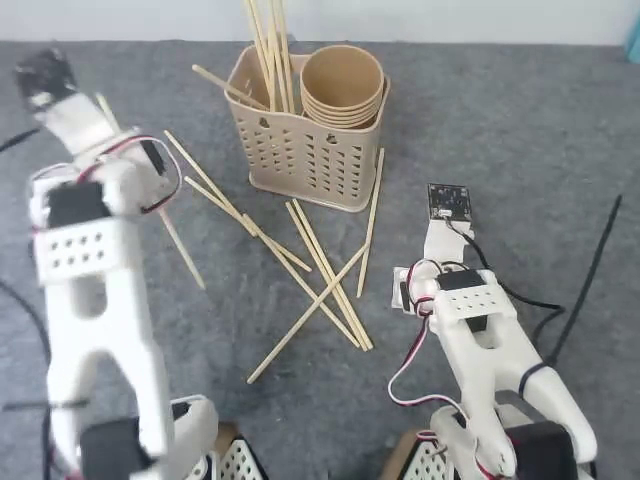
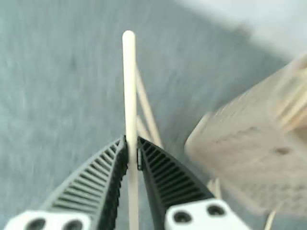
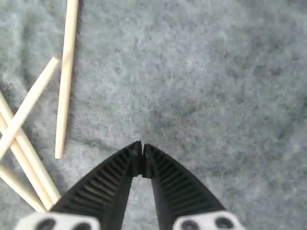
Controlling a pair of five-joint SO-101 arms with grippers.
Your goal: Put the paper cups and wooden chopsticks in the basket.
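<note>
high view: the task looks partly done. the basket (image 1: pixel 300 165), upper middle, holds a nested stack of paper cups (image 1: pixel 342 85) and a few upright chopsticks (image 1: pixel 268 50). no cup lies outside it. several loose chopsticks (image 1: pixel 322 272) lie scattered on the grey mat (image 1: pixel 520 120) at centre and are not yet gathered.

left wrist view: the left gripper (image 2: pixel 133 149) pinches a single chopstick (image 2: pixel 128 86), with the basket at the right edge.

right wrist view: the right gripper (image 3: pixel 143 157) is pressed together on nothing, low over the mat, with loose chopsticks at the left.
</note>
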